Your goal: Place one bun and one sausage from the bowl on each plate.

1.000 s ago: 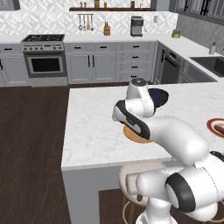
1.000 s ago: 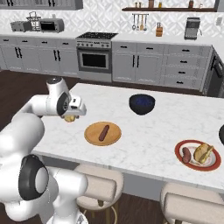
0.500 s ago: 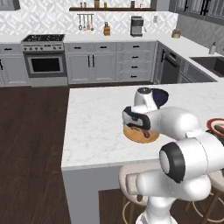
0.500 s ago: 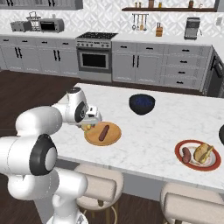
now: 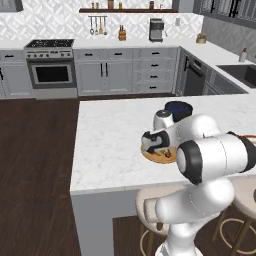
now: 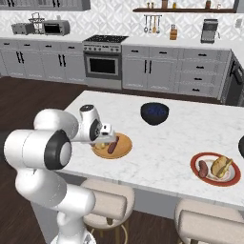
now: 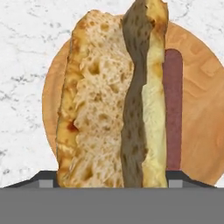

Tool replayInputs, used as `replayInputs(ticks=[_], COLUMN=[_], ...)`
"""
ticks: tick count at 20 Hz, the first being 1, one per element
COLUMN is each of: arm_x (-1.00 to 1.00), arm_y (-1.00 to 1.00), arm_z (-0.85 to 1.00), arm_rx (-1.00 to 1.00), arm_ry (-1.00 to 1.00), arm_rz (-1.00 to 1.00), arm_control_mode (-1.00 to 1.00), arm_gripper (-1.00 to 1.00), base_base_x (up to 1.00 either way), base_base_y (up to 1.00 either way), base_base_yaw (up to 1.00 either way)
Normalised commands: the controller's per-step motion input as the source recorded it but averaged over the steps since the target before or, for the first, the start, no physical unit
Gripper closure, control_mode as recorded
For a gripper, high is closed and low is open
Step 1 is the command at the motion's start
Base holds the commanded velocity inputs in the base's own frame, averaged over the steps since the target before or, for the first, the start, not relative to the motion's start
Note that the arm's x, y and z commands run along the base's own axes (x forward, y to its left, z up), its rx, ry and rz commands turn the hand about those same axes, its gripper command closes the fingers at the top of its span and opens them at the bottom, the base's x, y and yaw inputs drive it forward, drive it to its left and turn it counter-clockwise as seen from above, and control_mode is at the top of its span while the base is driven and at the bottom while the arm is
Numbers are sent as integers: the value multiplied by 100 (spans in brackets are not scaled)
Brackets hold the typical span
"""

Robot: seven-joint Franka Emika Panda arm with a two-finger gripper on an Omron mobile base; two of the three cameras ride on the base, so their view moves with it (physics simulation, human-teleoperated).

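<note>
The gripper [image 6: 106,138] hangs low over the near left part of the white marble island [image 6: 157,143], its jaws set wide and clamped on a bun [image 7: 111,100] that stands between them in the hand view. Directly beneath lies the wooden plate [image 6: 124,148], with a sausage [image 6: 113,145] resting on it just right of the bun. In the left base view the gripper [image 5: 156,148] and the wooden plate [image 5: 150,156] sit close to the island's near edge, with a broad bare stretch of marble to the left and toward the far side.

The red-rimmed plate [image 6: 196,167] lies well to the right, near the front edge, carrying a second sausage [image 6: 203,168] and a second bun [image 6: 221,167] side by side. A dark blue bowl [image 6: 154,113] stands farther back, apart from both plates. At the right border of the right base view a dark rounded edge, seemingly the wide dark bowl [image 6: 241,147], is cut off.

Two stools [image 6: 109,202] are tucked under the near edge. No writing or brand can be read anywhere
</note>
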Motion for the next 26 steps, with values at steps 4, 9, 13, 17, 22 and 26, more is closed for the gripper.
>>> replayInputs(ticks=[4, 9, 13, 17, 22, 26], arm_x=[18, 16, -13, -98, -100, -100], arm_y=[-34, 8, 6, 0, 0, 0], arm_z=[-2, 51, 87, 100, 100, 100], arm_rx=[0, 4, 1, 0, 0, 3], arm_ry=[0, -1, -13, -51, -62, -62], arm_rz=[-5, -10, -9, -3, -1, 0], arm_control_mode=[-100, -100, -100, -100, -100, -100], arm_gripper=[-100, -100, -100, -100, -100, -100], base_base_x=[0, 0, 0, 0, 0, 0], base_base_y=[0, 0, 0, 0, 0, 0], base_base_yaw=[0, 0, 0, 0, 0, 0])
